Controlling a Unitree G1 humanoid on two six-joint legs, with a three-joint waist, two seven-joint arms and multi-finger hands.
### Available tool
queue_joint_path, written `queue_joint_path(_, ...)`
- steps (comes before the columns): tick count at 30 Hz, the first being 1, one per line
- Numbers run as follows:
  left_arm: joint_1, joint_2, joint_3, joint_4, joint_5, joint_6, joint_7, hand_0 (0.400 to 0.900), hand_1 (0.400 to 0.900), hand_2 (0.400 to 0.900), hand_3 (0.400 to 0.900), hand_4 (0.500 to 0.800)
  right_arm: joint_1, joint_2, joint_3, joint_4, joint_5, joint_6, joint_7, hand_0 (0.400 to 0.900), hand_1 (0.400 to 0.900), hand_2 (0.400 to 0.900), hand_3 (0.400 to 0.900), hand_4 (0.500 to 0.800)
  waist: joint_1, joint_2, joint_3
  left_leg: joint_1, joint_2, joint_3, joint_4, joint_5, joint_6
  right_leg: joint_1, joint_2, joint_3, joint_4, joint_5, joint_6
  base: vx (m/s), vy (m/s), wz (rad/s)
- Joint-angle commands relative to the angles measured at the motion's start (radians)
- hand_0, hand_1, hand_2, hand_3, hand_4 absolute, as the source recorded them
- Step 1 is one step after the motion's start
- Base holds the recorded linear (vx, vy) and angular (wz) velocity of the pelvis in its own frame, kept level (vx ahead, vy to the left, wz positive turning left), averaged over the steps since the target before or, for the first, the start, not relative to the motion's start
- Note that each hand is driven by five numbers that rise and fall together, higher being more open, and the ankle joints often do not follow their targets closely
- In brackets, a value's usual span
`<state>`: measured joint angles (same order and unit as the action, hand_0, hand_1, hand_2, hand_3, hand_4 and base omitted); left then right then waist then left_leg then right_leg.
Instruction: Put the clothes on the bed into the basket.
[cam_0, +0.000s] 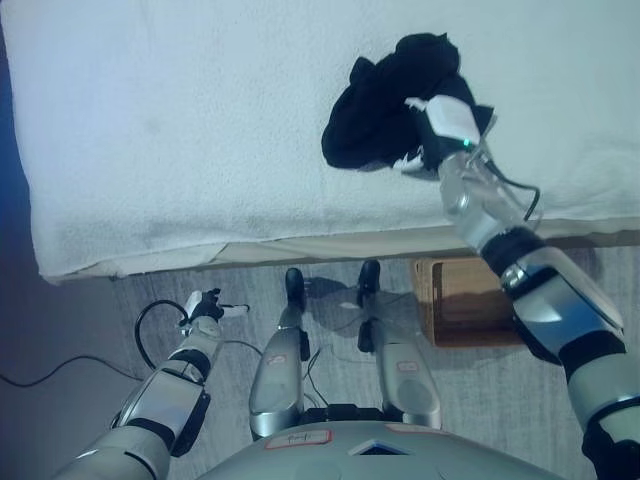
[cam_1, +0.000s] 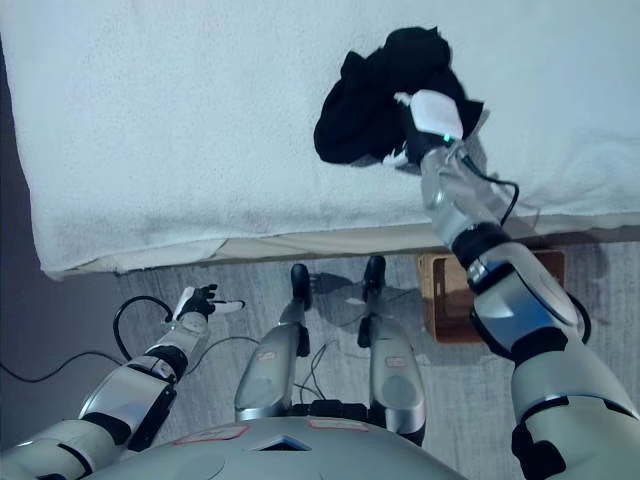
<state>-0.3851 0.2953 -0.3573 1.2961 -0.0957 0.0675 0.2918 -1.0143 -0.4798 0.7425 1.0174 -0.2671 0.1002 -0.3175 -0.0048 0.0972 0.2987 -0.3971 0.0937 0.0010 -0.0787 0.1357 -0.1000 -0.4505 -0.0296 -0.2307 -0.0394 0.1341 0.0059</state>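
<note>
A black garment (cam_0: 385, 105) lies bunched on the white bed (cam_0: 200, 130), near its front edge at the right. My right hand (cam_0: 425, 150) reaches into the garment's near side; its fingers are buried in the cloth, spread fully open. The garment also shows in the right eye view (cam_1: 375, 95). A brown wooden basket (cam_0: 455, 300) stands on the floor below the bed's edge, under my right forearm. My left hand (cam_0: 207, 305) hangs low over the floor at the lower left, fingers relaxed and empty.
The bed's front edge (cam_0: 300, 240) runs across the middle of the view. Grey carpet floor (cam_0: 80, 330) lies below it.
</note>
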Motion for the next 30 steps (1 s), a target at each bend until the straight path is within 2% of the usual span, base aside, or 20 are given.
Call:
queue_joint_path(1,0.009,0.045,-0.040,0.046,-0.055,-0.005,0.031,0.900,0.900,0.900,0.900,0.800,-0.128,0.004,0.009,0.153,0.030,0.010,-0.054,0.900,0.900,0.900,0.900,0.800,0.033,0.019,-0.013,0.014,0.011,0.008,-0.009,0.008,-0.026,-0.116,0.014,0.104,0.163,-0.107,0.031,0.04,-0.017,0.04)
queue_joint_path(6,0.009,0.035,-0.062,0.027,-0.057,-0.010,0.021,0.900,0.900,0.900,0.900,0.800,-0.132,0.004,0.011,0.203,0.031,0.010,-0.042,0.900,0.900,0.900,0.900,0.800,0.040,0.029,-0.002,-0.008,0.012,0.003,-0.009,0.015,-0.030,-0.156,0.018,0.104,0.192,-0.120,0.028,0.04,-0.006,0.05)
queue_joint_path(10,-0.046,0.018,-0.080,0.017,-0.075,-0.009,0.031,0.900,0.900,0.900,0.900,0.800,-0.120,0.013,0.019,0.222,0.033,0.021,-0.022,0.900,0.900,0.900,0.900,0.800,0.029,0.033,0.005,-0.003,0.003,-0.002,-0.009,0.013,-0.027,-0.169,0.018,0.109,0.212,-0.128,0.024,0.02,0.018,-0.06)
queue_joint_path(14,-0.104,0.020,-0.070,0.029,-0.092,-0.004,0.049,0.900,0.900,0.900,0.900,0.800,-0.110,0.018,0.017,0.197,0.049,0.021,-0.028,0.900,0.900,0.900,0.900,0.800,0.016,0.036,0.010,-0.016,-0.003,-0.005,-0.009,0.017,-0.031,-0.183,0.016,0.115,0.199,-0.119,0.028,0.00,0.014,-0.07)
queue_joint_path(15,-0.104,0.020,-0.070,0.029,-0.092,-0.004,0.049,0.900,0.900,0.900,0.900,0.800,-0.110,0.018,0.017,0.197,0.049,0.021,-0.028,0.865,0.865,0.865,0.865,0.779,0.016,0.036,0.009,-0.016,-0.003,-0.005,-0.009,0.018,-0.031,-0.183,0.016,0.115,0.199,-0.119,0.028,0.00,0.000,0.00)
queue_joint_path(17,-0.125,0.012,-0.067,0.043,-0.099,0.004,0.056,0.900,0.900,0.900,0.900,0.800,-0.112,0.026,0.013,0.203,0.053,0.026,-0.031,0.400,0.400,0.400,0.400,0.500,0.009,0.043,0.014,-0.025,-0.002,-0.002,-0.009,0.022,-0.033,-0.197,0.015,0.118,0.207,-0.120,0.027,0.01,0.003,0.05)
queue_joint_path(30,-0.140,0.002,-0.073,0.049,-0.097,0.004,0.064,0.900,0.900,0.900,0.900,0.800,-0.133,0.016,-0.002,0.249,0.059,0.028,-0.053,0.400,0.400,0.400,0.400,0.500,0.002,0.059,0.030,-0.040,-0.007,0.002,-0.009,0.023,-0.037,-0.216,0.013,0.126,0.209,-0.114,0.029,0.00,0.005,-0.03)
